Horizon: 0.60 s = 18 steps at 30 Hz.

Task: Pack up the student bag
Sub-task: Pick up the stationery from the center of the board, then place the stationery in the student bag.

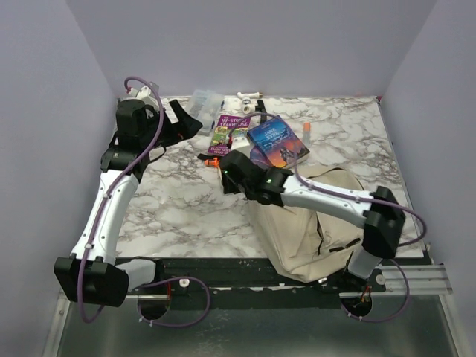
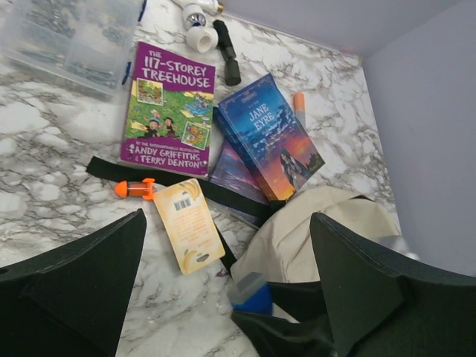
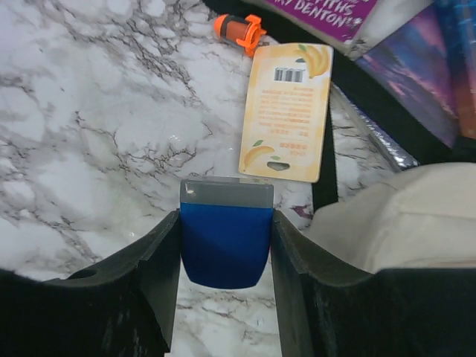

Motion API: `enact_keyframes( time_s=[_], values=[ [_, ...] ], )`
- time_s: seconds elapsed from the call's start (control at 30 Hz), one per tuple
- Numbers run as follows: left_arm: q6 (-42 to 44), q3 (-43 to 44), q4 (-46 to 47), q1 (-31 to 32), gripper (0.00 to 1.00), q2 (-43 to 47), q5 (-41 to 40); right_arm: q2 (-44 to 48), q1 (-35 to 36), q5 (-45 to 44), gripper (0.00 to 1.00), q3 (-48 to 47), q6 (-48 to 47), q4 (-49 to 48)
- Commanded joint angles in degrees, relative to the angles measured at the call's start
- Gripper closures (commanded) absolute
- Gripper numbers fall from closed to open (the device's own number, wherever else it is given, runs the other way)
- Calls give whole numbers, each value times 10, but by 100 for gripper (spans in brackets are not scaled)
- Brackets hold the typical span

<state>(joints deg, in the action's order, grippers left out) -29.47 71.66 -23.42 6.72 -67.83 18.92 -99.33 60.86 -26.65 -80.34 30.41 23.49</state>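
Marble tabletop point(image 1: 178, 208), and we're in tight. The right gripper point(image 3: 225, 223) is clamped on a small blue item point(image 3: 225, 249) with a pale cap, just beside the student bag point(image 1: 305, 223). The left gripper point(image 2: 228, 219) hangs above with its fingers wide apart, holding nothing. Further out lie a yellow card point(image 3: 286, 111) and three books point(image 2: 271, 134). The bag slumps at the near right. It looks soft, light and floppy, so it's likely best taken by the zipped rim, where the cloth has some body.
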Motion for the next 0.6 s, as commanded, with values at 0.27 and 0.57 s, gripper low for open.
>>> enact_keyframes(
  time_s=[0.27,0.57],
  values=[
    [9,2,25,194,21,-75,97,307,-143,28,94,290,124,119],
    [-30,51,35,429,35,-245,26,513,-190,-131,97,313,366,348]
  ],
)
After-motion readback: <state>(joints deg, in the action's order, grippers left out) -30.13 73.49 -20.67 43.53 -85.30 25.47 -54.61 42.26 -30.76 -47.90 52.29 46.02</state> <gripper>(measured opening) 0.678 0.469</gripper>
